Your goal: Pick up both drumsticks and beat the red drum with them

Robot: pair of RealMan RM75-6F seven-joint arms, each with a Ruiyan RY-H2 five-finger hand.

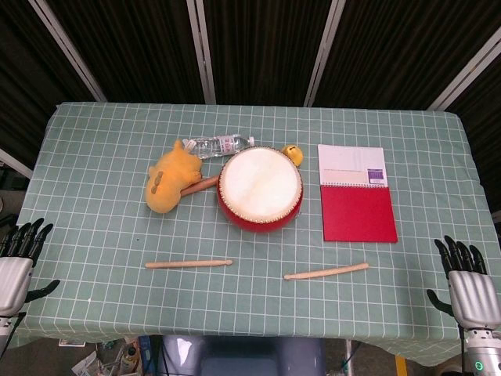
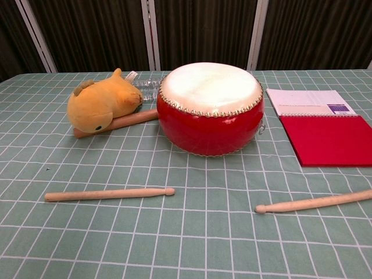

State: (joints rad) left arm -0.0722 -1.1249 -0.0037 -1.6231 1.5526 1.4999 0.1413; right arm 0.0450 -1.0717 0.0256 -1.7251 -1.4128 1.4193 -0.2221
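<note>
Drumsticks lie flat on the table [image 1: 94,157], one [image 1: 189,264] left and one [image 1: 326,272] right, near the red drum [image 1: 261,188]. Left hand [image 1: 17,262] and right hand [image 1: 470,286] hold nothing, fingers apart.

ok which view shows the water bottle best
The head view: from above, the water bottle shows nearly whole, lying on its side behind the plush toy and the red drum. In the chest view only a sliver of it peeks out between those two.
</note>
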